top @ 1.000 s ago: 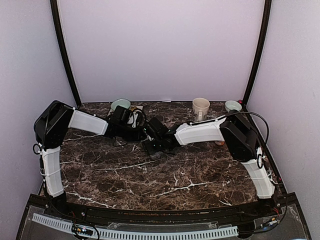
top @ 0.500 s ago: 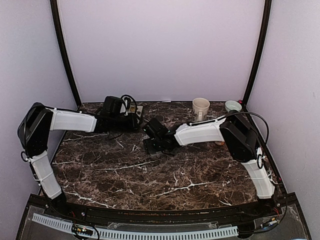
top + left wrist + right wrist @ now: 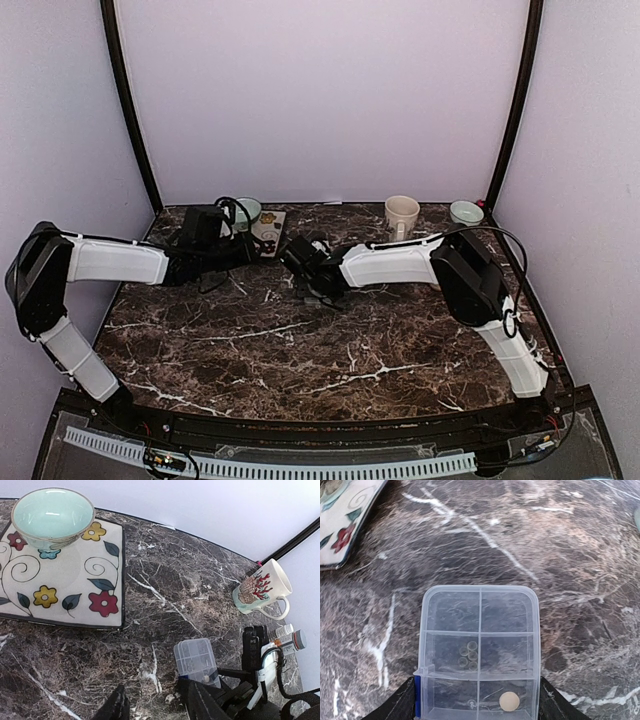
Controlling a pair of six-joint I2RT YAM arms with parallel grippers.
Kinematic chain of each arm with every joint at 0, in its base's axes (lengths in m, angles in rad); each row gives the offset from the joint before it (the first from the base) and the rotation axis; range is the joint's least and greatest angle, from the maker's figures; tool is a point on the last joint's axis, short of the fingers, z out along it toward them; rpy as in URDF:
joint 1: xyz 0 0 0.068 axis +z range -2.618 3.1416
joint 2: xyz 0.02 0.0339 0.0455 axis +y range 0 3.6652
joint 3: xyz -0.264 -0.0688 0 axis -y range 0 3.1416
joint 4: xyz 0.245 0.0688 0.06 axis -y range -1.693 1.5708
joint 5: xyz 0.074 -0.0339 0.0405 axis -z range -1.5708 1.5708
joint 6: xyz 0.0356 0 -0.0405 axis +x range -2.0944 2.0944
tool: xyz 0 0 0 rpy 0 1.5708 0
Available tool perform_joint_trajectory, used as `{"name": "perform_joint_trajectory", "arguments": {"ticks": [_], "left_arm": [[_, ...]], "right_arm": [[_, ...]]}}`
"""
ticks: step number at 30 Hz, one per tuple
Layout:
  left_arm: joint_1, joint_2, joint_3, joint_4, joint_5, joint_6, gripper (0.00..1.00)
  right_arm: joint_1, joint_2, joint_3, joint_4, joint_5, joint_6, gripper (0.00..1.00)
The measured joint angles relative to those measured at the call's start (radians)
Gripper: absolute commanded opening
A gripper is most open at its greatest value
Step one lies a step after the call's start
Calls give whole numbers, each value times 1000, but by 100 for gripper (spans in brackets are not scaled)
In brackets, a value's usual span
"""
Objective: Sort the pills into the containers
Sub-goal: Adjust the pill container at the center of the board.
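The clear pill organizer (image 3: 480, 650) lies on the marble with its lid open, and my right gripper (image 3: 477, 707) is shut on its near end, one finger against each side. A round tan pill (image 3: 509, 700) sits in the near right cell. Several tiny clear beads (image 3: 469, 655) lie in the middle left cell. In the left wrist view the organizer (image 3: 196, 661) is just right of my left gripper (image 3: 157, 707), which hangs open above bare marble with nothing between its fingers. From above, the left gripper (image 3: 248, 250) is beside the floral plate.
A floral plate (image 3: 65, 575) carries a pale green bowl (image 3: 52, 515) at the back left. A coral-print mug (image 3: 262, 587) and an orange pill bottle (image 3: 289, 640) stand to the right. Another small bowl (image 3: 465, 211) sits in the back right corner.
My left arm has drawn back to the left toward the plate, and its gripper has gone from shut to open. The right gripper has shifted slightly back and right with the organizer.
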Motion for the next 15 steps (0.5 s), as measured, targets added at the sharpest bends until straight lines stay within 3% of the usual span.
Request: {"name": "perform_joint_trajectory", "arguments": {"ticks": [8,11,15], "left_arm": [[0,-29,-37,19,-10,-8,42],[0,-33,-44,29,-12,-9,42],[0,-33,-53,34,-14,-8,42]], "right_arm": [[-20,5,6,-48,59,86,41],[-21,5,6,-48,58,89,50],[-21,-2,-15,-21,53,72,72]]}}
